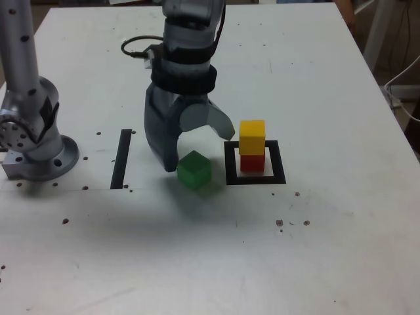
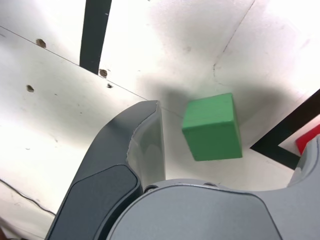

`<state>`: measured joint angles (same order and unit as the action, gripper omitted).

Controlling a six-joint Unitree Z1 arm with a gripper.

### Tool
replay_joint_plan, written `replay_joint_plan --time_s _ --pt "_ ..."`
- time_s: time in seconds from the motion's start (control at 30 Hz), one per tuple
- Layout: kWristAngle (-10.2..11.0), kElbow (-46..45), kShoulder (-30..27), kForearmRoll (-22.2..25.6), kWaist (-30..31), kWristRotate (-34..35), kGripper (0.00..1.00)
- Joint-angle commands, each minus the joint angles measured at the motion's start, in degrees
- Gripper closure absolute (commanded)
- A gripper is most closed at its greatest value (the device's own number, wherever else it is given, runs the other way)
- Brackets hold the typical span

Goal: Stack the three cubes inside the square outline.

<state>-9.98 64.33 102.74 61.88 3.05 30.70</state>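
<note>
Two down, one to go: small yellow cube [image 1: 252,136] stacked on small red cube [image 1: 252,161] inside flat black square outline [image 1: 256,178], spread grey claw [image 1: 197,151] straddling lone green cube [image 1: 194,170] just left, exterior view, on white surface [image 1: 210,249].

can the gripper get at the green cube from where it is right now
Probably yes. The gripper is open, low over the table, with the green cube between its jaws and nothing in between. The yellow cube stands clear beside it.
</note>
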Motion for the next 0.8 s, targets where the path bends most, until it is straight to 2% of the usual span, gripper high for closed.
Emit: replay_joint_plan --time_s 0.0,0.33,0.57,0.67,0.77 --pt "-0.1 -0.3 0.6 -0.4 -0.1 0.3 0.04" --pt "-0.4 -1.5 3.2 -2.8 -0.1 1.2 0.11" --pt "-2.1 -1.3 5.0 -3.1 -0.3 1.2 0.20" --pt "-2.6 -1.5 5.6 -3.4 -0.5 1.2 0.26" --pt "-3.3 -1.8 6.1 -3.2 -0.8 1.2 0.38"
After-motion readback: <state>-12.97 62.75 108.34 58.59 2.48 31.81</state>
